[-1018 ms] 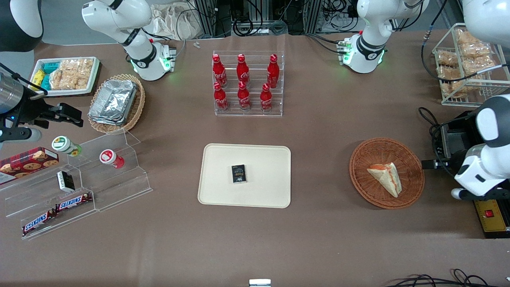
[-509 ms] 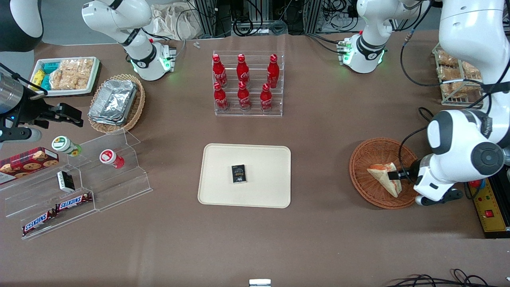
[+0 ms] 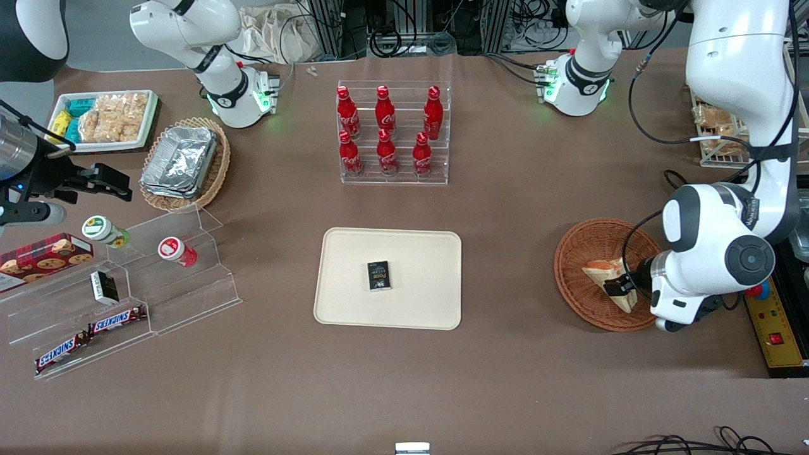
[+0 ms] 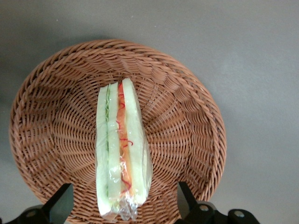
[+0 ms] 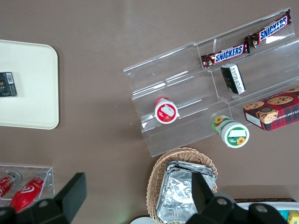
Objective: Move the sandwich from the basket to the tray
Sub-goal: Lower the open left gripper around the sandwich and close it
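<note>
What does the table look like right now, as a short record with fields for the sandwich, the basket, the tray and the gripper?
sandwich: wrapped wedge lying in the basket, below the open fingers
basket: round reddish-brown wicker, toward the working arm's end of the table
tray: cream rectangle at mid-table, holds only a small black box
gripper: left gripper well above the basket, open, not yet around the sandwich
task state: sandwich not yet lifted

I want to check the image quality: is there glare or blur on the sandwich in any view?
Left wrist view: the sandwich is sharp, with small glints on its wrap; the open claw is still well above it. Front view: even light, and the arm covers part of the sandwich.
</note>
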Tool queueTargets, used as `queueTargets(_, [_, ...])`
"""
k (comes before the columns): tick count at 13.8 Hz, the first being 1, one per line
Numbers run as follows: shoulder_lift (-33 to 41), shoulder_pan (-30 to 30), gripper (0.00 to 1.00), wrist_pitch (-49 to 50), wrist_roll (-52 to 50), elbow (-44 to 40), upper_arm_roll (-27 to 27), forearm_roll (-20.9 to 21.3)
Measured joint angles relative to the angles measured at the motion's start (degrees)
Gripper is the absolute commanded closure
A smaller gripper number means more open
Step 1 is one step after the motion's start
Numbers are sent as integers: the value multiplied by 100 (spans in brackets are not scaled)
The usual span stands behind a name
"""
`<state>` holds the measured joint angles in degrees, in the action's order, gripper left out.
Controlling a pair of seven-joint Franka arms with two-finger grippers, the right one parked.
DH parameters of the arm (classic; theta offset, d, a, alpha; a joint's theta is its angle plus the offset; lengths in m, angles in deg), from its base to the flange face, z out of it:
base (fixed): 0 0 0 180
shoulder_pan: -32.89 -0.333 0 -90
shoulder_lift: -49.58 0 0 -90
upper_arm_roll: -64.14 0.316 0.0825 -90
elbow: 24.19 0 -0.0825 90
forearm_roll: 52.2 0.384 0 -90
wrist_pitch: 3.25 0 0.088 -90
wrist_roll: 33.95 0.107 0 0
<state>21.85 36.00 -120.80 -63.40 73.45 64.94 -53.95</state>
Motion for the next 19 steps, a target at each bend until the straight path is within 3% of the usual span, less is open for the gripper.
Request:
queueTargets(10, [-1, -29, 3, -920, -690, 641, 0, -9])
queueTargets(16, [6, -42, 49, -1039, -765, 790, 1, -10])
queueTargets(18, [8, -43, 57, -1044, -767, 797, 1, -10])
queueTargets(19, [15, -46, 65, -1045, -767, 797, 1, -10])
